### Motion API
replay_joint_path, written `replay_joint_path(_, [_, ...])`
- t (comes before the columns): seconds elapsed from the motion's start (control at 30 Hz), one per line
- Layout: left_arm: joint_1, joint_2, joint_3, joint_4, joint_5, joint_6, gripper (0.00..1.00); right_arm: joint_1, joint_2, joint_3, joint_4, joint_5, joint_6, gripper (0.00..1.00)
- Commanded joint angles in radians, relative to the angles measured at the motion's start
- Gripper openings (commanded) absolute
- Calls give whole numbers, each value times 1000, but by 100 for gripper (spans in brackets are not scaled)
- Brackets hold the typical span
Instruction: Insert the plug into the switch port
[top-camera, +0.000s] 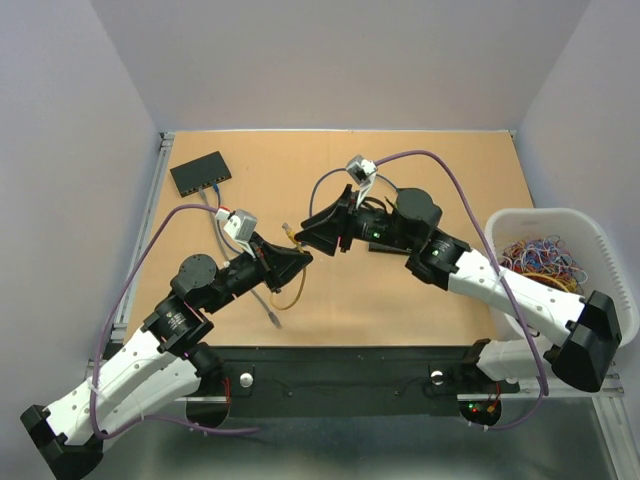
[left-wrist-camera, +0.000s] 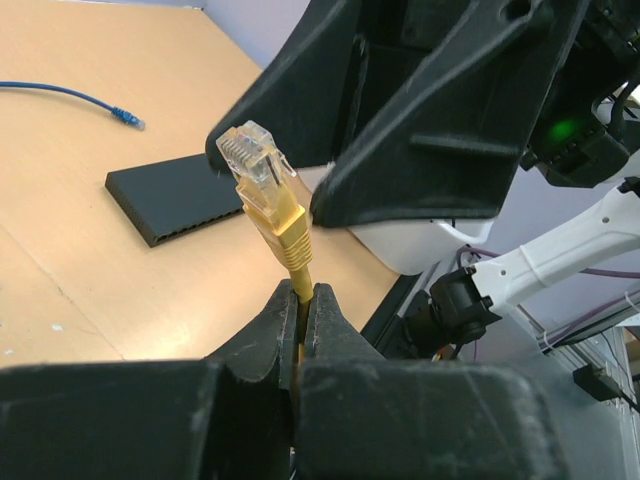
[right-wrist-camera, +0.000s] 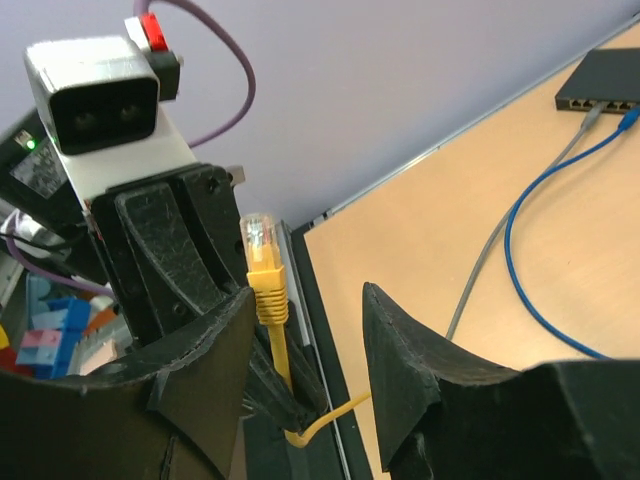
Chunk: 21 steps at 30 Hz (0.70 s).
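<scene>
plug (left-wrist-camera: 262, 175) upright above left pincer (left-wrist-camera: 303, 300), tip upward

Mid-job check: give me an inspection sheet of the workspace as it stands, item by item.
Surface: wooden table, tan and flat.
Job's things: switch at the far left corner; yellow plug upright in the air, not yet in any port.
Clutter: white basket of coloured bands at the right edge; black flat box beneath the right arm.
Grippers: left end effector shut on the yellow cable just below the plug; right end effector open, with the plug standing between its fingers.
Cables: blue cable and grey cable lie on the table, leading toward the switch.
Surroundings: pale walls on three sides.
</scene>
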Motion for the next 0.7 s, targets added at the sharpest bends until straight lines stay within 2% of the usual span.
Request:
replay_joint_path(0.0, [-9, -6, 46, 37, -11, 22, 0, 38, 5, 55, -26, 78, -75, 52])
replay_joint_path(0.27, [-9, -6, 46, 34, -14, 22, 0, 51, 16, 64, -22, 78, -75, 48])
replay_joint_path(0.67, [-12, -3, 46, 34, -16, 24, 0, 59, 42, 69, -2, 53, -66, 35])
